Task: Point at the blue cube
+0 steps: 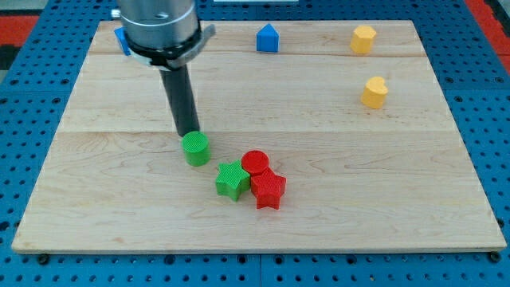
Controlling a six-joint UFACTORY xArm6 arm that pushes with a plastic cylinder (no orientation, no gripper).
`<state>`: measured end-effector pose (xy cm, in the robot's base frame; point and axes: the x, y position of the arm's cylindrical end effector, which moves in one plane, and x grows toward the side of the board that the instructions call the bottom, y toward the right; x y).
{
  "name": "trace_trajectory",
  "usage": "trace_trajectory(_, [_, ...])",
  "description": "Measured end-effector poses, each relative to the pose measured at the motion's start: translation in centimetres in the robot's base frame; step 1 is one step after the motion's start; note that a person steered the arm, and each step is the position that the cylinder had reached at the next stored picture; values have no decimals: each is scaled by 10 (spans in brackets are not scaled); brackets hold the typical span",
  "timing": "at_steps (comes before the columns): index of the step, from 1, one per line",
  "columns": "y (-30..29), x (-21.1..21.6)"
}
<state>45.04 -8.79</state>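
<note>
A blue block sits at the board's top left, mostly hidden behind the arm's body, so its shape cannot be made out. A second blue block, pointed like a little house, sits at the top centre. My tip is at the centre left, touching or just above the top edge of a green cylinder. The tip is far below the hidden blue block and well to the left of the house-shaped one.
A green star, a red cylinder and a red star cluster below and right of the tip. Two yellow blocks sit at the upper right. The wooden board lies on a blue pegboard.
</note>
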Motion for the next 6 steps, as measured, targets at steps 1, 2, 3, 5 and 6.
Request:
trace_trajectory(1, [27,12])
trace_trajectory(2, [17,-5])
trace_trajectory(3, [16,-48])
trace_trajectory(5, [-44,-145])
trace_trajectory(6, [-62,-228])
